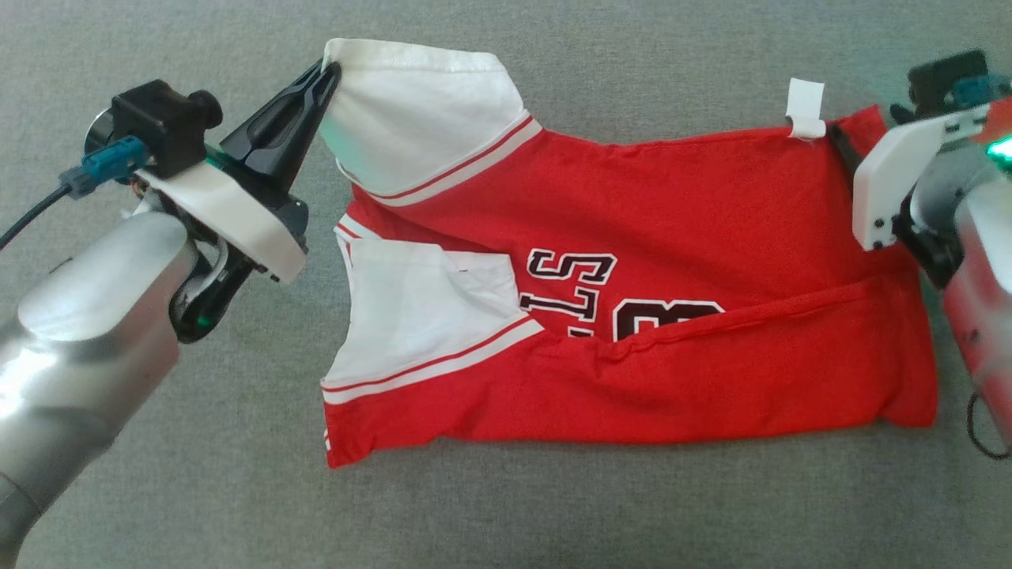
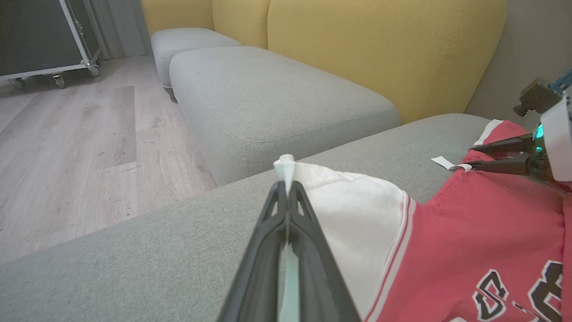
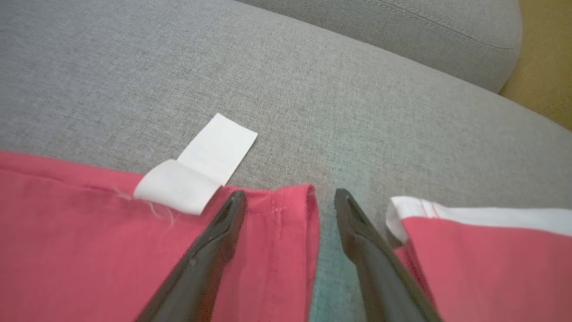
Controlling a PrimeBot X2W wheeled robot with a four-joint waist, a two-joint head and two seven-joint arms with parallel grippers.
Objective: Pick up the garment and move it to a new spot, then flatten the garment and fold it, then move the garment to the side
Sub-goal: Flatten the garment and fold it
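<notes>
Grey sofa seats [image 2: 277, 98] front yellow backrests [image 2: 384, 49], a wheeled case [image 2: 40, 40] stands on wood floor [image 2: 67, 147].

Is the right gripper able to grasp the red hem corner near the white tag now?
Probably yes: the right gripper is open, the hem corner lies between its jaws, and nothing covers it.

Red jersey [image 1: 672, 237] lies sideways on the grey cushion [image 1: 506, 514], sleeves to the left, hem to the right. Near long edge is folded up over the front, half covering the black-and-white lettering [image 1: 569, 273]. Sleeves are white with red-and-white striped trim. Far sleeve [image 1: 419, 111]: outer corner drawn up to a peak. Near sleeve [image 1: 419, 308]: flat. White label [image 1: 805, 107] juts past the far edge by the hem corner.
</notes>
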